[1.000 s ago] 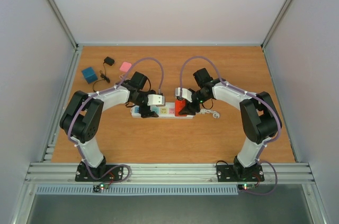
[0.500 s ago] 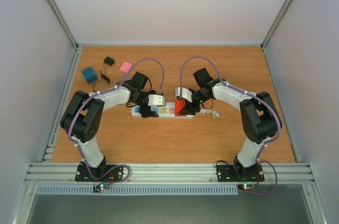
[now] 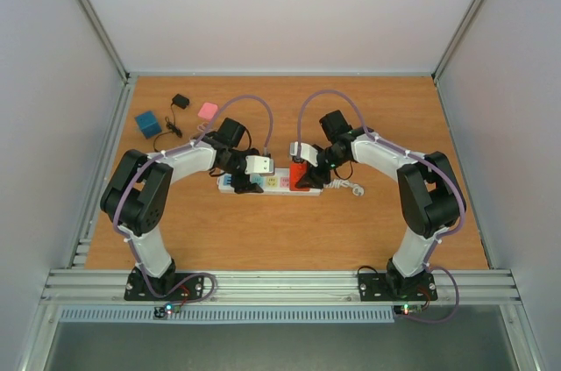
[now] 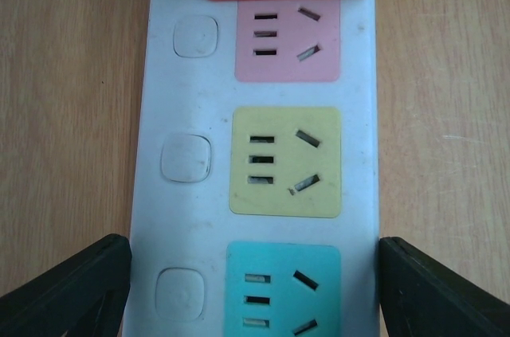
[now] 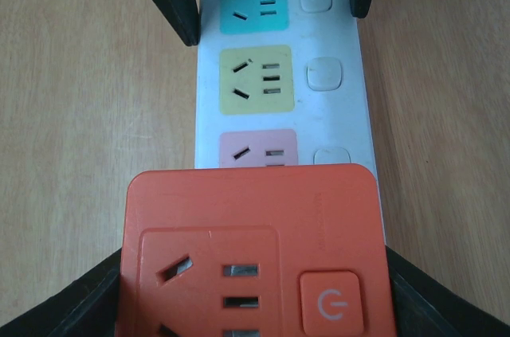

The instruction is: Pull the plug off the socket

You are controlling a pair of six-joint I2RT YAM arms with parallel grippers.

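- The long white plastic power strip [image 3: 270, 185] with pastel outlet faces is lying flat near the middle of the brown wooden table [image 3: 263, 239], running left to right between the two arms, its curly white cord [image 3: 351, 188] trailing off the right end.
- The left gripper [image 4: 253, 293] is straddling the power strip across its width. Its black fingers [image 4: 72, 285] are pressing against both long edges beside the turquoise outlet face [image 4: 283, 293], which looks meant to pin the strip down so it is not lifting along with the plug.
- The square orange plastic plug [image 5: 255, 225], with its own outlet face and power button on top, is sitting at the strip's right end, just past the pink outlet face [image 4: 287, 38].
- The right gripper [image 5: 255, 261] is clamping the plug by its two opposite sides, leaving the top free for a straight upward pull.
- Whether the pins are clearing the strip is hidden under the plug body, so I am judging the pull as under way, not finished.
- The risk I am seeing is tilting: an off-axis pull could bind the pins or drag the strip.
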